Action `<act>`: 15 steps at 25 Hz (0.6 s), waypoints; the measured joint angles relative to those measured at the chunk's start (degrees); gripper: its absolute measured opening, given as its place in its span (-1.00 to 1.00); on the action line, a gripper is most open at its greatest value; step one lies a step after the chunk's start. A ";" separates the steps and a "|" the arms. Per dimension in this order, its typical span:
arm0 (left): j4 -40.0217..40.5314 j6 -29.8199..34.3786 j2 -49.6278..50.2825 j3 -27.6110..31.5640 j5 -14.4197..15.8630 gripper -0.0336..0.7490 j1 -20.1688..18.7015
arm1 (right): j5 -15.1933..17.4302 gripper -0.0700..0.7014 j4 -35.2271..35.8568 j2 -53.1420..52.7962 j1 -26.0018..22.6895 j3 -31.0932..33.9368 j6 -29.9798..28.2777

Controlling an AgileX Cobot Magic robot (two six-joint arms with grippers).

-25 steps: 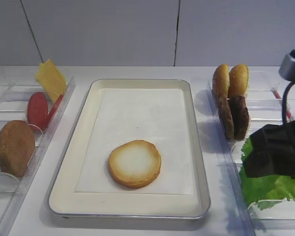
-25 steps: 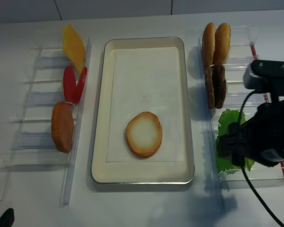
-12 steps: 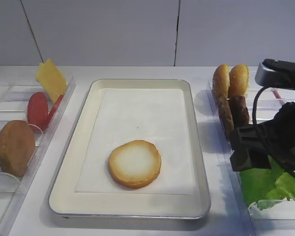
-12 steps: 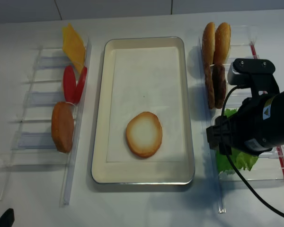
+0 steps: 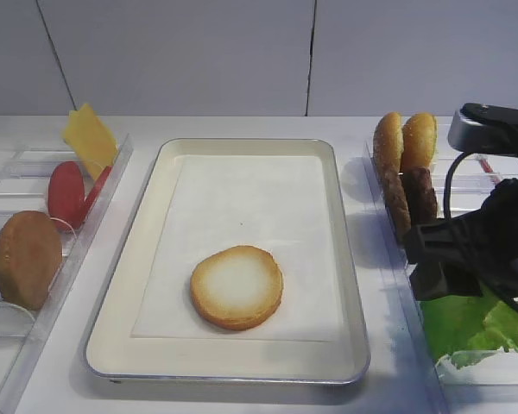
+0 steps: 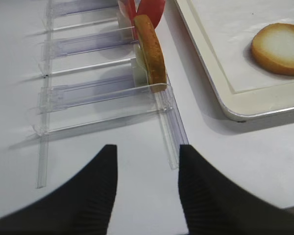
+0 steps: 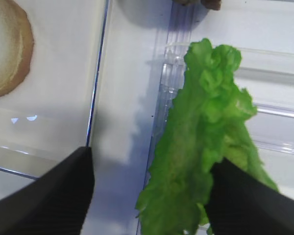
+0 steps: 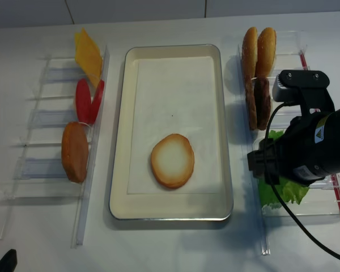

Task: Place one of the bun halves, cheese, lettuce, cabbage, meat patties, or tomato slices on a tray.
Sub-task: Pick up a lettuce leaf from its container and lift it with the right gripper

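Note:
One bun half [image 5: 236, 286] lies pale face up on the white paper of the silver tray [image 5: 356, 285]. The green frilly lettuce [image 7: 206, 137] stands on edge in the clear right-hand bin [image 5: 414, 285]. My right gripper [image 7: 152, 196] hangs over it, open, with the leaf between the fingers, close to the right finger [image 7: 240, 196] and apart from the left one. In the overhead view the right arm [image 8: 311, 147] covers most of the lettuce [image 8: 283, 192]. My left gripper [image 6: 147, 161] is open over bare table, near the front of the left rack [image 6: 88, 93].
The left rack holds cheese [image 5: 91, 138], tomato slices [image 5: 66, 194] and a bun half [image 5: 26, 259]. The right bin holds two bun halves [image 5: 404, 142] and dark meat patties [image 5: 419, 198] on edge, just behind the lettuce. A wall stands behind the table.
The right arm moved left and farther back over the lettuce bin within the first half second, then stayed almost still. The bun half on the tray has not moved.

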 joint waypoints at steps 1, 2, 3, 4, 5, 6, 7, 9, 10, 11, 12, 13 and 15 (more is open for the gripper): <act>0.00 0.00 0.00 0.00 0.00 -0.20 0.00 | 0.00 0.33 0.00 0.00 0.00 0.00 0.00; 0.00 0.00 0.00 0.00 0.00 -0.20 0.00 | 0.00 0.23 -0.10 0.00 0.00 0.00 0.10; 0.00 0.00 0.00 0.00 0.00 -0.20 0.00 | 0.00 0.14 -0.33 0.00 0.00 0.00 0.10; 0.00 0.00 0.00 0.00 0.00 -0.20 0.00 | 0.27 0.01 -0.51 0.00 0.00 0.00 0.10; 0.00 0.00 0.00 0.00 0.00 -0.20 0.00 | 0.48 -0.12 -0.82 0.00 0.00 0.00 0.10; 0.00 0.00 0.00 0.00 0.00 -0.20 0.00 | 0.76 -0.24 -1.07 0.00 0.00 0.00 0.10; 0.00 0.00 0.00 0.00 0.00 -0.20 0.00 | 0.99 -0.38 -1.27 0.00 0.00 0.00 0.24; 0.00 0.00 0.00 0.00 0.00 -0.20 0.00 | 1.17 -0.64 -1.53 0.00 0.00 0.00 1.21; 0.00 0.00 0.00 0.00 0.00 -0.20 0.00 | 1.32 -0.69 -1.53 0.00 0.00 0.00 1.37; 0.00 0.00 0.00 0.00 0.00 -0.20 0.00 | 1.47 -0.71 -1.53 0.00 0.00 0.00 1.46; 0.00 0.00 0.00 0.00 0.00 -0.20 0.00 | 1.78 -0.72 -1.53 0.00 0.00 0.00 1.49; 0.00 0.00 0.00 0.00 0.00 -0.20 0.00 | 2.05 -0.72 -1.30 0.00 0.00 -0.04 1.49; 0.00 0.00 0.00 0.00 0.00 -0.20 0.00 | 3.73 -0.72 -0.73 -0.28 0.00 -0.99 1.49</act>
